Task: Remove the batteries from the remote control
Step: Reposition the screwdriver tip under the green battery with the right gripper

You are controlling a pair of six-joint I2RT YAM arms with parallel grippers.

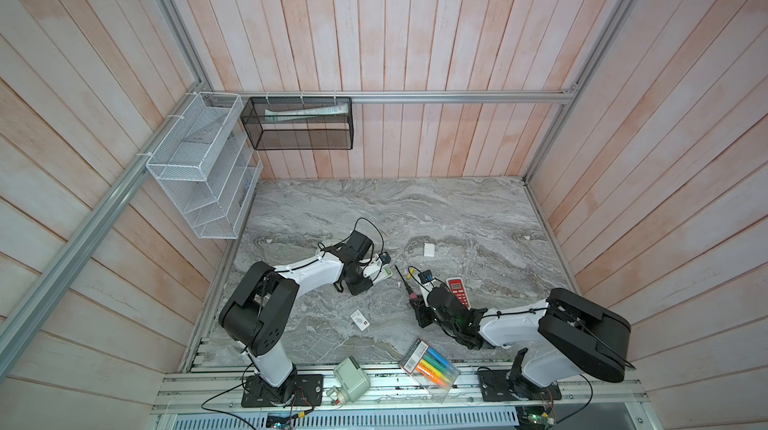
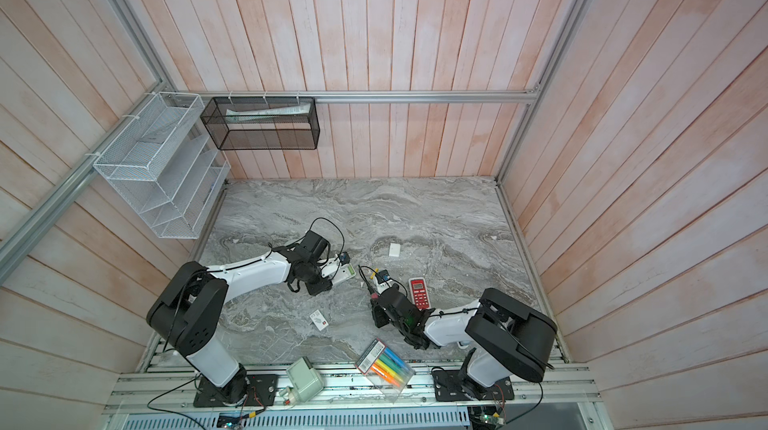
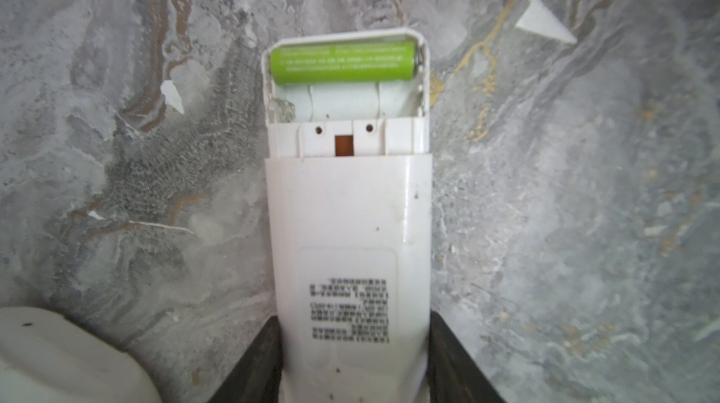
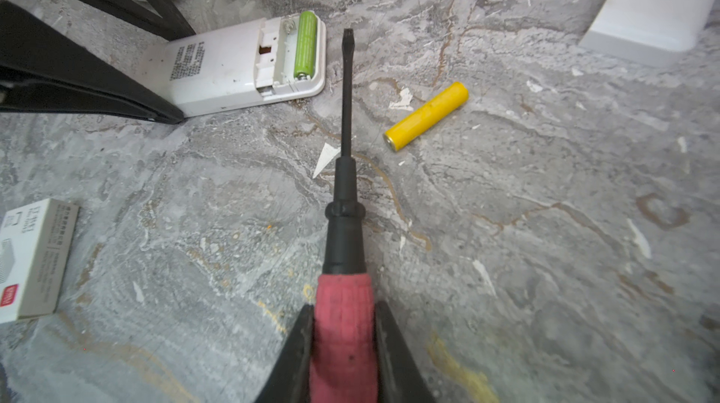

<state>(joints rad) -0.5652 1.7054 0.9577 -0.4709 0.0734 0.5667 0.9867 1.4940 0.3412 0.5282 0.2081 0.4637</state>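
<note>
Your marbled bench (image 1: 415, 215) fills the lower middle of both top views. Just left of its centre, your left jaws pinch the white remote (image 3: 346, 225) by its sides. Right of it, your right jaws clamp the screwdriver (image 4: 345, 225) by its red handle. One green battery (image 3: 343, 62) sits in the remote's open compartment. A yellow battery (image 4: 426, 116) lies loose on the bench near the screwdriver's shaft.

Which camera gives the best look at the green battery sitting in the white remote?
The left wrist view: the green battery lies close and whole in the white remote's open compartment. The right wrist view shows it smaller and slanted. In both top views it is just a green speck.
</note>
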